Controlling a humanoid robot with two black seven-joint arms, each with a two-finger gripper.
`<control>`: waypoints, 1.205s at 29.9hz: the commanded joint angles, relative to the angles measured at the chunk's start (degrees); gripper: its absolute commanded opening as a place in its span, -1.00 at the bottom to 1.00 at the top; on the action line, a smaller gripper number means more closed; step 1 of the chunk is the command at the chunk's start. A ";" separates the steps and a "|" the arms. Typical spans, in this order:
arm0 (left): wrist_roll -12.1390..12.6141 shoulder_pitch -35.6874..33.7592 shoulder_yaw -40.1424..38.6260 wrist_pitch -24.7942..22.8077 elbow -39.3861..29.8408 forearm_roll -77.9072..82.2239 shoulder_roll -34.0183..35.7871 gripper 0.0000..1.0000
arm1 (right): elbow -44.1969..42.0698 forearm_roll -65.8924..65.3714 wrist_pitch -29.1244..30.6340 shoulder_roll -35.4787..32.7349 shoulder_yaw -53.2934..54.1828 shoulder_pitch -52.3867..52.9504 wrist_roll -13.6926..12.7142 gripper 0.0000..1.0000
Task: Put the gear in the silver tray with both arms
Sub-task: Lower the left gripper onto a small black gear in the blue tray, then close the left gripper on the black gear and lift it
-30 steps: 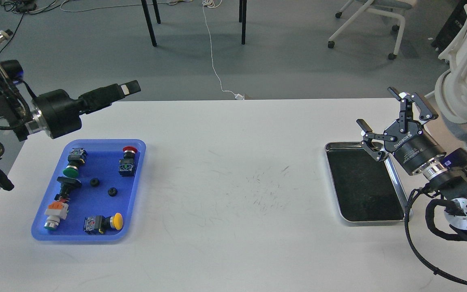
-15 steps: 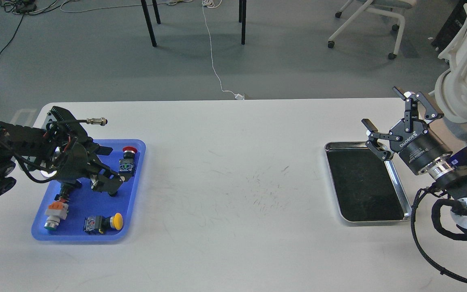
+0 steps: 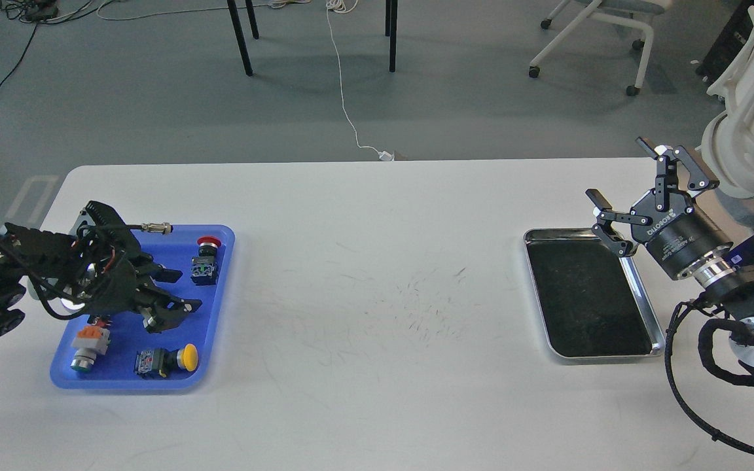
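Observation:
The silver tray [image 3: 588, 299] lies empty at the right of the white table. My right gripper [image 3: 616, 169] is open and empty, hovering over the tray's far right corner. My left gripper [image 3: 187, 289] is down low inside the blue tray [image 3: 122, 330] at the left, its jaws apart over the middle of that tray. The small black gears are hidden under the left gripper and arm, so I cannot tell whether it touches one.
The blue tray also holds a red-capped switch [image 3: 205, 261], a yellow-capped switch [image 3: 169, 360] and an orange-and-white switch [image 3: 88, 346]. The white table [image 3: 377, 314] spans between the trays. Chairs and cables are on the floor beyond.
My left arm came down from high above the table's left edge into the blue tray and now covers the gears. My right gripper drifted slightly right and stayed open.

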 commanded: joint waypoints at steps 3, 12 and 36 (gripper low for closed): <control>0.00 0.00 1.04 1.15 1.36 -0.01 -0.47 0.20 | -0.01 0.00 -0.05 -0.08 0.11 0.01 -0.01 1.00; 0.00 0.09 1.13 1.68 2.95 -0.01 -0.65 0.01 | -0.01 0.00 -0.05 -0.08 0.11 0.01 -0.01 1.00; 0.00 1.84 1.13 2.12 4.97 -0.01 -2.67 -0.09 | -0.01 0.00 -0.05 -1.04 0.55 -0.07 0.08 1.00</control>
